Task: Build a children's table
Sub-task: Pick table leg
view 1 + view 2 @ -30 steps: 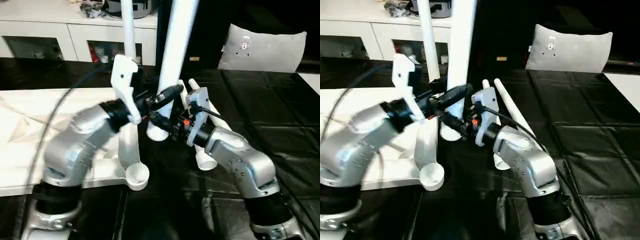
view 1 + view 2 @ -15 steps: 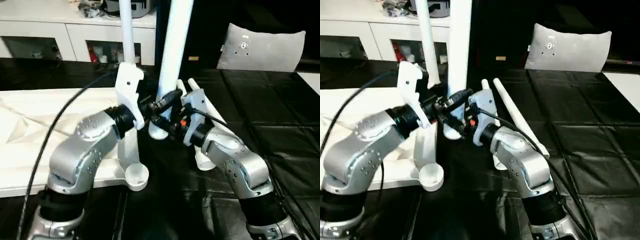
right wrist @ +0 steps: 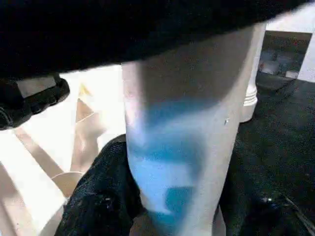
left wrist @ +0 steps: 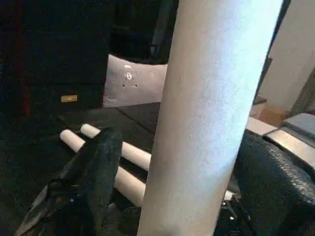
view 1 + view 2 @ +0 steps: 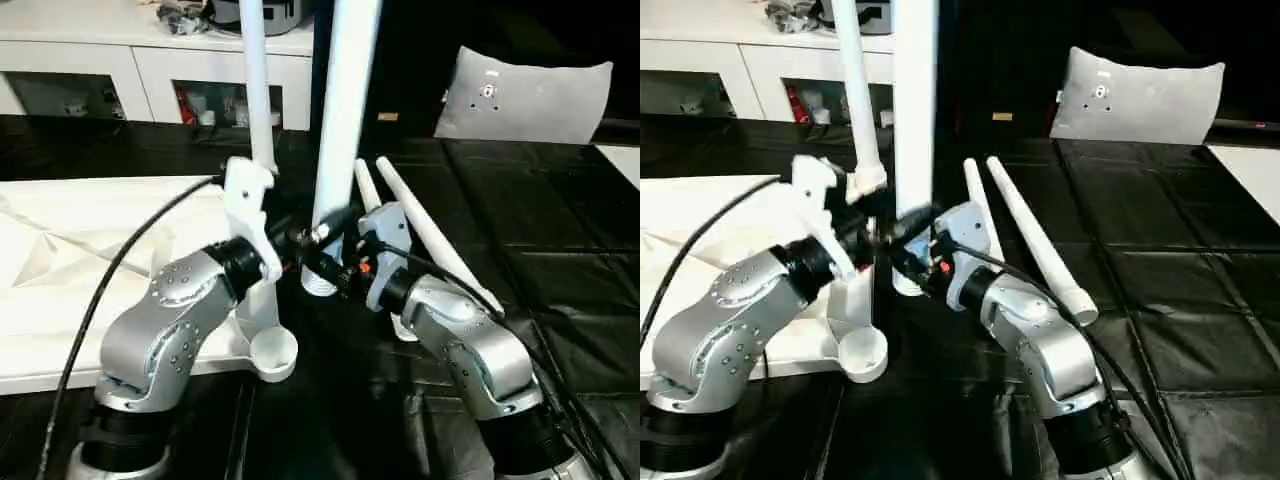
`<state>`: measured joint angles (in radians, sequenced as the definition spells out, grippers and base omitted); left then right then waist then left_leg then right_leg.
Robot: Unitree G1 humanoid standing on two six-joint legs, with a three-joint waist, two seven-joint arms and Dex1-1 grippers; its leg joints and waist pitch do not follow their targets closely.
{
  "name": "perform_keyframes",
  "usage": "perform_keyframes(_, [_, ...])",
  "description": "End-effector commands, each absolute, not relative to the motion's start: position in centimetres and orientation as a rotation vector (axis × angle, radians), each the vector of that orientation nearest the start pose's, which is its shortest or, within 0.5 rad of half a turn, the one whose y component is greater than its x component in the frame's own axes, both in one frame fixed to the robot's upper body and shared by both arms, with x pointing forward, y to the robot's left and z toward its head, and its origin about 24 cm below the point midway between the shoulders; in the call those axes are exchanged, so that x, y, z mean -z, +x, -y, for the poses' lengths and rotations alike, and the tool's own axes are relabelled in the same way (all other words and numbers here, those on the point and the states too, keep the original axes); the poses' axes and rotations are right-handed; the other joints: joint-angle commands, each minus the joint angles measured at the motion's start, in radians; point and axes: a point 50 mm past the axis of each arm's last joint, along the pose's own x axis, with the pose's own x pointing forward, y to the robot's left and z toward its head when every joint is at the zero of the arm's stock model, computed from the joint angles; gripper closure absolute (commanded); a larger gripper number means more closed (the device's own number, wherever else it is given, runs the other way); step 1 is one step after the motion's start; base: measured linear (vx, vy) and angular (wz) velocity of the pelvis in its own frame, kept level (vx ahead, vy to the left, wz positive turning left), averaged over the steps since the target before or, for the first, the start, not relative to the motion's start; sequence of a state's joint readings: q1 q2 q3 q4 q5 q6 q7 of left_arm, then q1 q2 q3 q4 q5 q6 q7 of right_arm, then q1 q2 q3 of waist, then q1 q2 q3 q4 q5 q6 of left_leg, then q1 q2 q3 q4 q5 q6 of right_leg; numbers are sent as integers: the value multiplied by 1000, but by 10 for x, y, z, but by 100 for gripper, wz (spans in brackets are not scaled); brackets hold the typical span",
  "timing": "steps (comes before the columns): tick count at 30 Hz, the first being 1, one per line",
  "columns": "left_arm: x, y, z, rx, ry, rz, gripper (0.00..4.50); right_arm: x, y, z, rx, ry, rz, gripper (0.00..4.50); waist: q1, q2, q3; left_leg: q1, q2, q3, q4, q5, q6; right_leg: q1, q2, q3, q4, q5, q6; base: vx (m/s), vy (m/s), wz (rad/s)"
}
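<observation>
Beside the white plastic rectangular tabletop (image 5: 60, 260), both grippers hold one long white tapered leg (image 5: 340, 120) upright: left gripper (image 4: 162, 196) and right gripper (image 3: 172, 196) jaws closed round it. Step, I judge: seating this leg; next, shift it over the near round corner socket (image 5: 275, 350). One fitted leg (image 5: 255, 90) stands by the tabletop; two spare legs (image 5: 430, 235) lie just beyond, grey pillow-like bag (image 5: 530, 95) far behind.

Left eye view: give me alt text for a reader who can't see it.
Both end effectors, left and right, clamp an upright white leg beside the tabletop, which already holds one standing leg. Two loose legs lie on the black surface; a grey pillow-like bag sits behind.
</observation>
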<state>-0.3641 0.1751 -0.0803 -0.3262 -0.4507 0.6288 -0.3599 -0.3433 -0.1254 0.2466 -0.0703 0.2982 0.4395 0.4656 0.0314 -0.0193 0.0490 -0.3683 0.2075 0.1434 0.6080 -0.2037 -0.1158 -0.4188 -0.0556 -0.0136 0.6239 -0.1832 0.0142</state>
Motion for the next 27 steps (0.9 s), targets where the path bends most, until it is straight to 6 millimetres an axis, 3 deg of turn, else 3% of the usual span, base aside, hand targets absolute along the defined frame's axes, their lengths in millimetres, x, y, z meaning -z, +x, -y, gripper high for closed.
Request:
perform_keyframes(1, [-150,285,-94,685,-123,10,121,-105,285,61,-858,62,-60,259,-4,6,-58,-4,-2,18,-73,-186,-30,53,-33,24,-78,-226,-121,0,0,0])
perform_keyframes(3, [-148,286,-94,644,-86,14,169,-104,286,60,-840,53,-56,259,-3,4,-58,-5,-4,18,-73,-174,-27,55,-33,25,-77,-212,-122,0,0,0])
perform_keyframes(6, [-148,285,-91,603,-89,26,167,-104,290,60,-819,41,-51,259,-4,2,-59,-6,-3,18,-72,-169,-28,55,-34,25,-76,-211,-126,0,0,0])
perform_keyframes(8, [-148,285,-90,597,-96,27,206,-104,290,59,-816,39,-51,259,-4,2,-59,-6,-4,18,-71,-169,-26,56,-33,25,-77,-208,-125,0,0,0])
perform_keyframes(10, [-149,285,-87,583,-96,32,211,-105,291,57,-815,38,-47,259,-5,-4,-58,-6,-4,20,-71,-174,-23,54,-32,25,-79,-219,-122,0,0,0])
perform_keyframes(14, [-149,285,-87,574,-100,36,248,-105,292,56,-815,37,-44,259,-5,-1,-58,-5,-3,19,-71,-175,-22,53,-32,24,-79,-224,-116,0,0,0])
perform_keyframes(26, [-151,290,-91,555,-104,38,260,-107,297,58,-783,20,-35,259,-4,0,-59,-5,-4,18,-70,-167,-22,54,-33,24,-76,-206,-120,0,0,0])
perform_keyframes(27, [-152,290,-91,556,-107,37,260,-107,298,59,-784,24,-32,203,-5,0,-59,-6,-4,18,-70,-165,-22,55,-33,24,-76,-202,-121,0,0,0])
